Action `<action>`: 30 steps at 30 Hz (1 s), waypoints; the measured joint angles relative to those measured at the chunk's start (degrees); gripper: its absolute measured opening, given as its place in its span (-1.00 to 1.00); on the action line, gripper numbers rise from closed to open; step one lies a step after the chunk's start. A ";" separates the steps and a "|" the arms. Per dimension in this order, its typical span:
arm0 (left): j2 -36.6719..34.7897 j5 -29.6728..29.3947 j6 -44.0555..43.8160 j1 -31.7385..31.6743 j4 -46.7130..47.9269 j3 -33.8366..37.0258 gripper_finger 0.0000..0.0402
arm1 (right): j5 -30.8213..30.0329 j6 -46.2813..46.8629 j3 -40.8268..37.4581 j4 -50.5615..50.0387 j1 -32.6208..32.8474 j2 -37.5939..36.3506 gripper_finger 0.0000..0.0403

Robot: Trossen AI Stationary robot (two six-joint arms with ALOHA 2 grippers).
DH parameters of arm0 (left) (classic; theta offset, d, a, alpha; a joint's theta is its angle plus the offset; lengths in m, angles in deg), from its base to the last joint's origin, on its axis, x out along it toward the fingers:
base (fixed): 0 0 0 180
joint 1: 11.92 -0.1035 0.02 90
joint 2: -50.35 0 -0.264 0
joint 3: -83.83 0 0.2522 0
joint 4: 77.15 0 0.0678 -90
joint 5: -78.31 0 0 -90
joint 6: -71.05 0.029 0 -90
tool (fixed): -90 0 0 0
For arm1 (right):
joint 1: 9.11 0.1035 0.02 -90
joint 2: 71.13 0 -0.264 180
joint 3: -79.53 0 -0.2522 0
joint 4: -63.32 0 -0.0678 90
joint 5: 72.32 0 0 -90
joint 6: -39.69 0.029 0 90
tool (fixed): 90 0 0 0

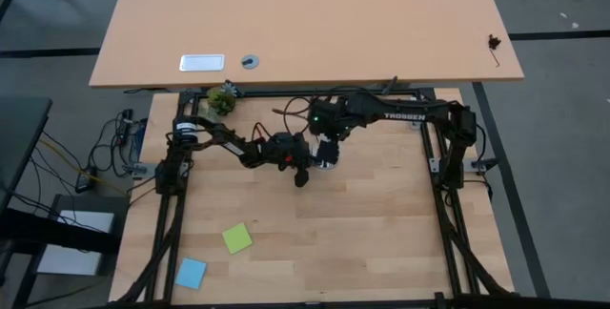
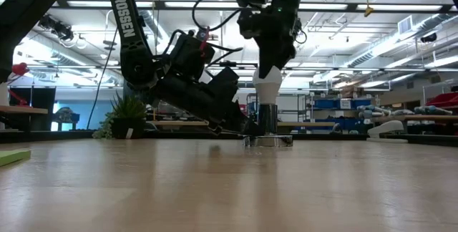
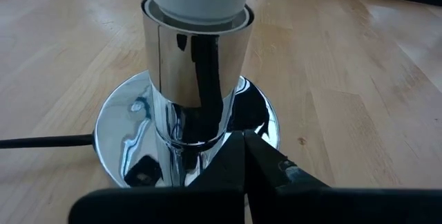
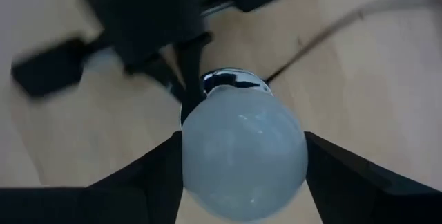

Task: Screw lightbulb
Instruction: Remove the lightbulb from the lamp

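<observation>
Spanning the scene is the light wooden tabletop, with both dark arms meeting near its far middle. The right arm is reaching in from the far right, and the right claw is hanging straight down over the chrome socket. Its two fingers are pinching the lightbulb from either side. The white bulb is standing upright, with its lower end sitting inside the top of the socket's chrome cylinder. The left arm is coming in low from the far left, and the left claw is lying close to the tabletop, pressed together on the rim of the socket's round base disc. A black cord is running out from the base across the wood. Nearer on the left are lying a green sticky note and a blue sticky note, well apart from the socket.
</observation>
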 joint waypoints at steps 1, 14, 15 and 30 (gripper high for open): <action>0.00 0.00 0.00 0.00 0.00 0.00 -1.00 | 0.77 -4.43 0.01 -0.10 -0.09 -0.01 0.31; 0.00 -0.20 0.00 -0.07 -0.04 0.00 -1.00 | -0.55 -35.45 0.03 -0.92 0.60 -0.34 0.52; 0.00 -0.20 0.00 -0.07 -0.04 0.00 -1.00 | -0.93 -33.54 0.01 -0.98 0.90 -0.50 0.54; 0.00 0.06 0.00 0.00 0.00 0.00 -1.00 | -2.70 8.73 -0.07 0.80 3.39 -2.80 0.68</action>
